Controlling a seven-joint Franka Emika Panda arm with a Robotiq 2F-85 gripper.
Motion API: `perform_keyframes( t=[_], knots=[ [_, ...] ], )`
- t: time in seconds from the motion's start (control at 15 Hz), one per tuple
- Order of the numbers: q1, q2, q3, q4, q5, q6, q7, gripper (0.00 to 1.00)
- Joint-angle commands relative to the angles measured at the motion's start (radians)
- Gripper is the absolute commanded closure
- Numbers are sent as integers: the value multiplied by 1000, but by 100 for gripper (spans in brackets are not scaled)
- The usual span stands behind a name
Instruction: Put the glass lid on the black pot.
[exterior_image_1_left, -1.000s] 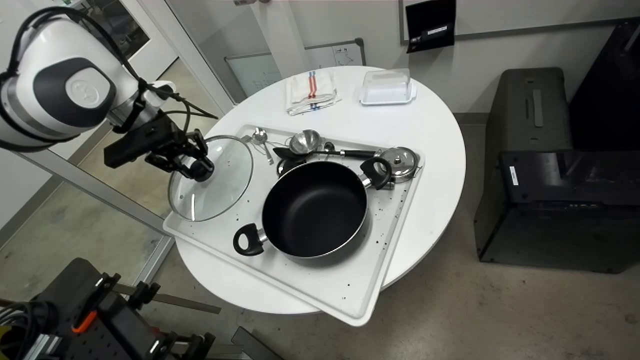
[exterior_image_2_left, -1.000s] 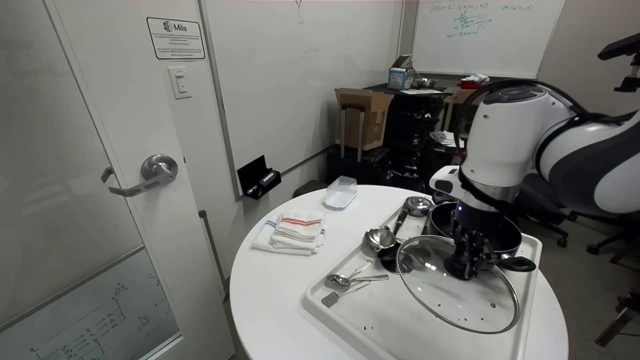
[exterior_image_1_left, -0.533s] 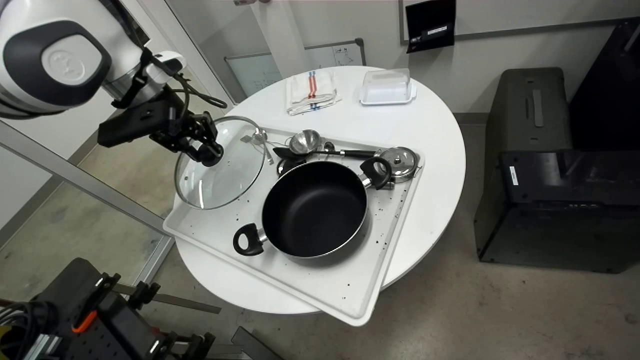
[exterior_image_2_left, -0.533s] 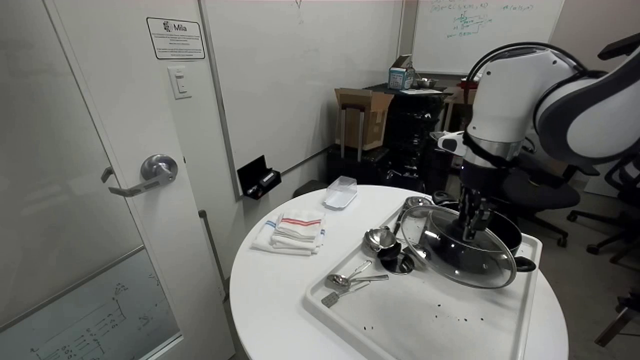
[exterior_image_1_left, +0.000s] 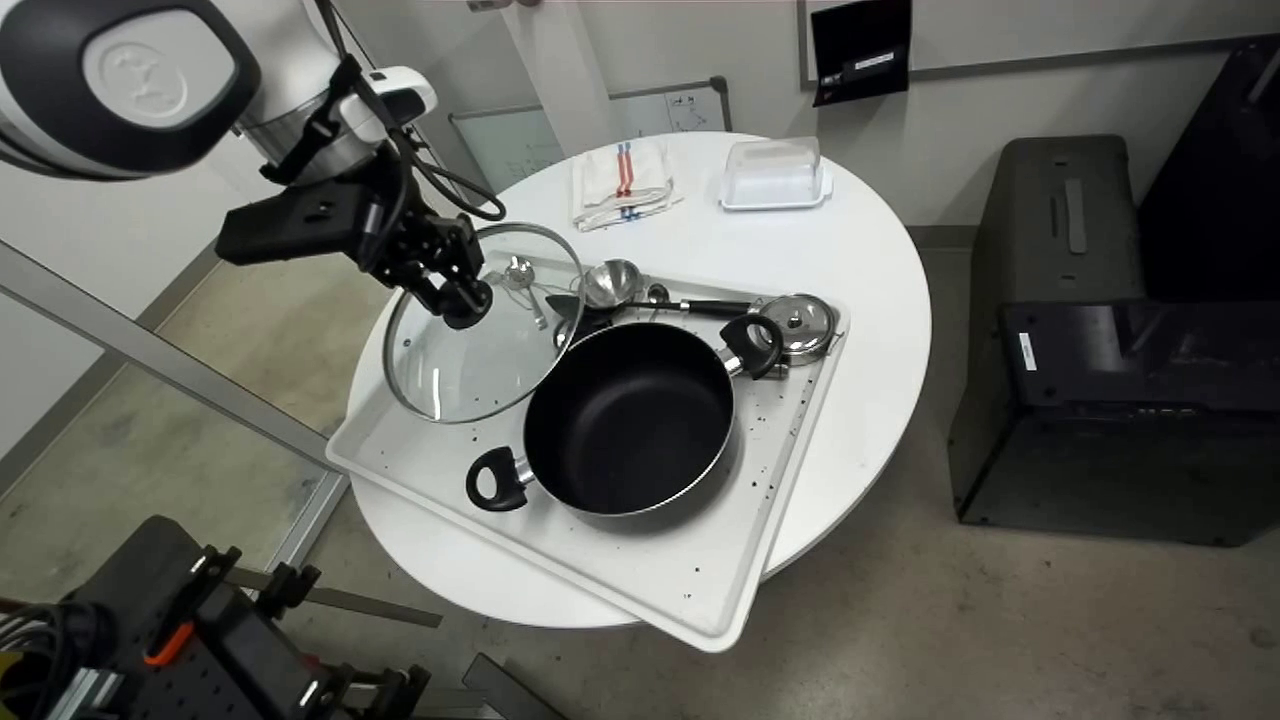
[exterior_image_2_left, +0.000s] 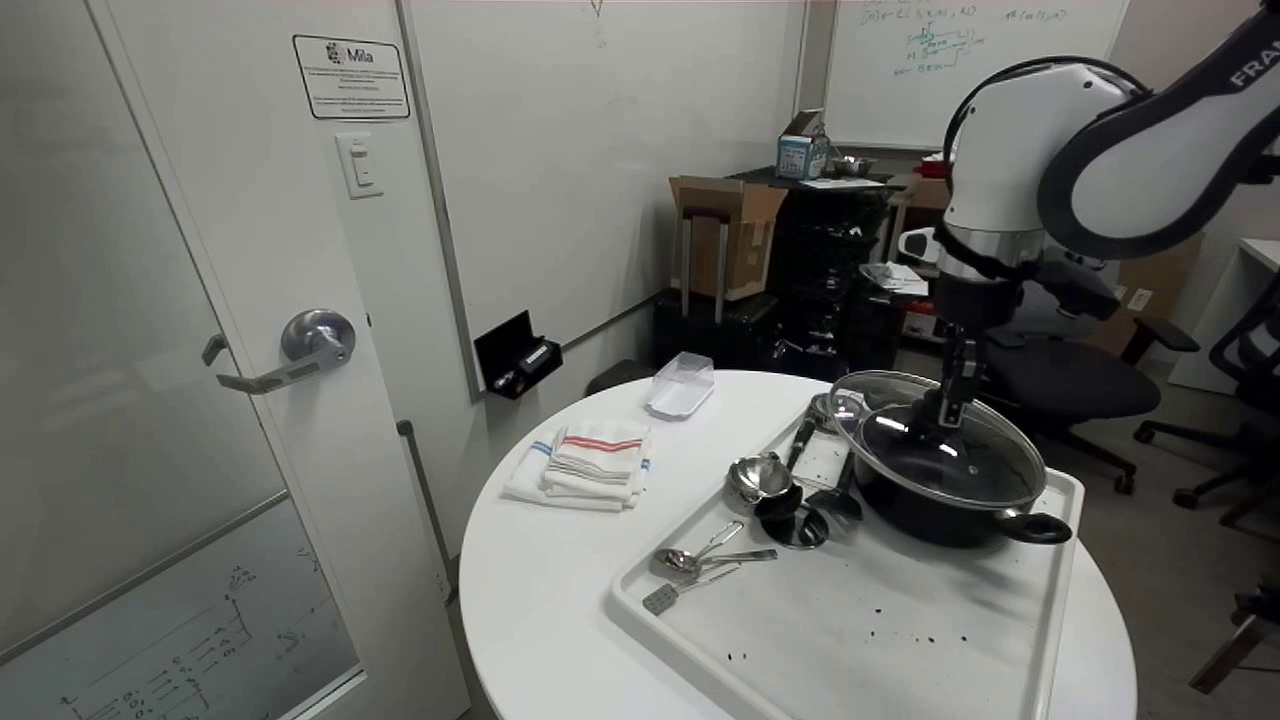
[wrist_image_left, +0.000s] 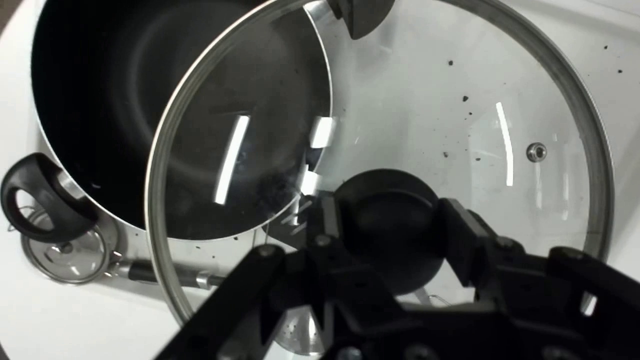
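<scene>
The glass lid (exterior_image_1_left: 480, 365) is a clear disc with a metal rim and a black knob (wrist_image_left: 390, 200). My gripper (wrist_image_left: 392, 225) is shut on the knob, with one finger on each side of it. The lid hangs in the air above the tray, roughly level or slightly tilted. The black pot (exterior_image_1_left: 630, 420) stands uncovered on the tray. In an exterior view the lid (exterior_image_2_left: 890, 450) appears in front of the pot (exterior_image_2_left: 915, 515). In the wrist view, part of the pot (wrist_image_left: 100, 100) shows through the lid, so the lid is offset to one side.
A white tray (exterior_image_1_left: 700, 590) lies on a round white table (exterior_image_1_left: 875, 330). Several small utensils, a steel bowl (exterior_image_1_left: 611, 284) and a small lidded pot (exterior_image_1_left: 800, 325) lie beside the black pot. Folded towels (exterior_image_1_left: 625, 185) and a clear-lidded dish (exterior_image_1_left: 775, 175) stand at the back.
My gripper has lifted the glass lid and carried it toward the black pot. In an exterior view the lid's edge now overlaps the pot's rim. The pot has not moved.
</scene>
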Motion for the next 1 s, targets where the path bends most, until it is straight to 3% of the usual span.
perform_keyframes(
  t=[0.0, 0.93],
  knots=[
    [-18, 13, -26, 58, 37, -47, 18, 75],
    [-96, 189, -80, 212, 73, -48, 64, 75]
  ],
)
